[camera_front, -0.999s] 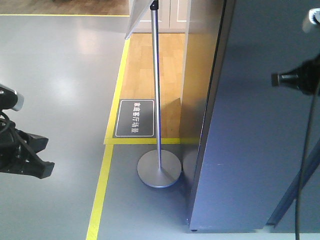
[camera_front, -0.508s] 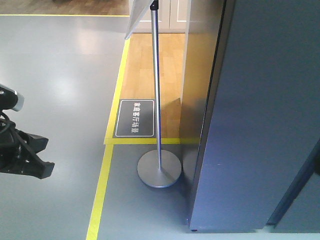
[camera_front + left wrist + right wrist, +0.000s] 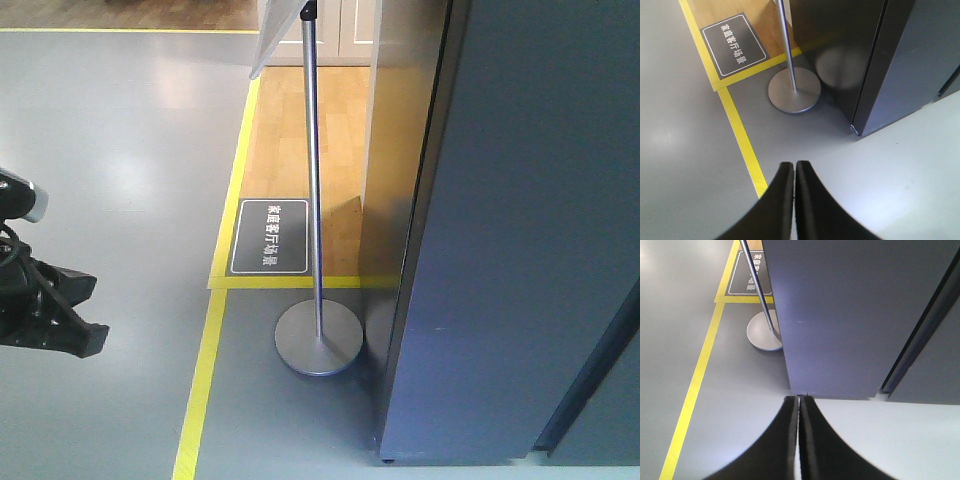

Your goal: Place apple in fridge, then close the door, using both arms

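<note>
Fridge: the fridge [image 3: 520, 250] fills the right half of the front view as a tall dark grey-blue slab standing on the grey floor [image 3: 120, 150]; in the right wrist view it takes up the upper centre and right [image 3: 855, 315], and in the left wrist view the upper right [image 3: 900, 55].
Door: the door [image 3: 530, 300] lies flush with the cabinet; no white interior shows, only a thin dark seam along its left edge.
Apple: not visible in any view; where it is cannot be told.
Left tool: the left tool [image 3: 794, 200] rises from the bottom centre of its wrist view, its two black fingers [image 3: 780, 200] pressed together with only a hairline gap, holding nothing. The fridge's lower corner sits up and to the right of the tips, well apart. In the front view the left arm [image 3: 45, 310] shows at the left edge, far from the fridge.
Right tool: the right tool [image 3: 799, 435] comes up from the bottom centre of its wrist view, fingers [image 3: 787, 440] closed against each other and empty. The fridge's bottom edge lies directly above the tips, near, not touching.
Sign stand: a metal pole on a round base [image 3: 318, 340] stands just left of the fridge.
Floor marks: yellow tape lines [image 3: 205, 370] and a dark floor label [image 3: 270, 237] lie left of the stand.
</note>
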Robot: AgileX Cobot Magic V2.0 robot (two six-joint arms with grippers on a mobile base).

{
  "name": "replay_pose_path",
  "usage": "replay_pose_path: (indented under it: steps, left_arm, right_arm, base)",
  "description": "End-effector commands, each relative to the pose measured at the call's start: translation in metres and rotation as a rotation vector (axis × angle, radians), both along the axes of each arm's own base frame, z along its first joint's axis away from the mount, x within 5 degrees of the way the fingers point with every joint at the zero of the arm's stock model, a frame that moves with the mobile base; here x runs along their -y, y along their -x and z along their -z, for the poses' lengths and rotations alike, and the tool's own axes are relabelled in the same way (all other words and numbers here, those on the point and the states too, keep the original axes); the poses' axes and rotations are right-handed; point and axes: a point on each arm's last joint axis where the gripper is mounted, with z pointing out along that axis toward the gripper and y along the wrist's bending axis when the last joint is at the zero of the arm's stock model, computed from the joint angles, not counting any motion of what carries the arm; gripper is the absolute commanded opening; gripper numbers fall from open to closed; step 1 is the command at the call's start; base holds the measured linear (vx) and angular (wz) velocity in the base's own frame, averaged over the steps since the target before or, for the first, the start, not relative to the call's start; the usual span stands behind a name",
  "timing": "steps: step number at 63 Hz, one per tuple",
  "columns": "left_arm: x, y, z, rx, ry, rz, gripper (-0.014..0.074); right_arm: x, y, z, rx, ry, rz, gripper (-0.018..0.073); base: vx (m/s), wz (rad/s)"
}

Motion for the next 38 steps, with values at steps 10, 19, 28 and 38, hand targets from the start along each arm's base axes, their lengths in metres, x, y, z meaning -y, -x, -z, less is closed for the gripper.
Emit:
replay_pose_path:
  steps: [10,19,28,38]
  left_arm:
    - [0.0000,-0.0016,-0.0158,0.087,0.039,-0.016,-0.0006]
    - [0.0000,-0.0016,-0.0158,0.087,0.039,-0.016,-0.0006]
    - [0.0000,-0.0016,-0.0158,0.087,0.039,-0.016,-0.0006]
    - [-0.0004,0.0000,-0.0165,0.090,0.040,-0.016,-0.0006]
  right_arm:
    - [-0.0012,0.0023,-0.0065,0.066,-0.020,-0.006,-0.0003]
    - [-0.0021,0.0024,-0.0065,0.065,-0.031,-0.009,-0.0003]
    - [-0.0021,0.0024,-0.0065,0.065,-0.031,-0.009,-0.0003]
    - [-0.0021,0.0024,-0.0065,0.065,-0.031,-0.009,-0.0003]
  base:
    - [0.00,0.00]
    - [0.00,0.00]
    - [0.00,0.00]
    - [0.00,0.00]
